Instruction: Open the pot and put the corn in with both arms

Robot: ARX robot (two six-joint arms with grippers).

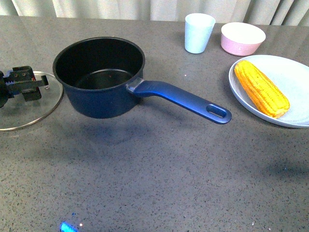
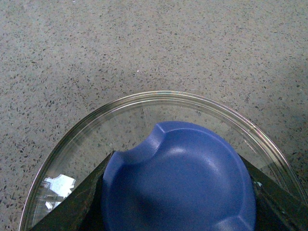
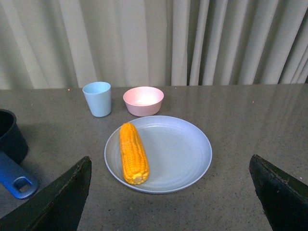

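**Pot stands open, corn on its plate**

The dark blue pot (image 1: 99, 77) stands uncovered on the grey speckled desk (image 1: 159, 183). Its black inside is bare, and its long handle (image 1: 181, 99) points toward the robot's right and slightly toward the camera. Just beside the pot, on the robot's left, the glass lid (image 1: 34, 113) sits flat and low over the desk; whether it rests on the surface cannot be told. The left claw (image 1: 21, 83) is over the lid. In the left wrist view its black fingers (image 2: 77, 207) press against both sides of the lid's blue knob (image 2: 178, 183), clamped on it.

Well apart from the pot, on the robot's right, the yellow-orange corn (image 1: 260, 88) lies on the side of a pale blue plate (image 1: 294, 72) nearer the pot. Behind the plate are a light blue cup (image 1: 199, 32) and a pink bowl (image 1: 243, 38), side by side in front of pale curtains (image 3: 159, 43).

The right claw (image 3: 169, 163) hangs above the desk on the near side of the plate. Its fingers (image 3: 62, 202) are spread wide and hold nothing.
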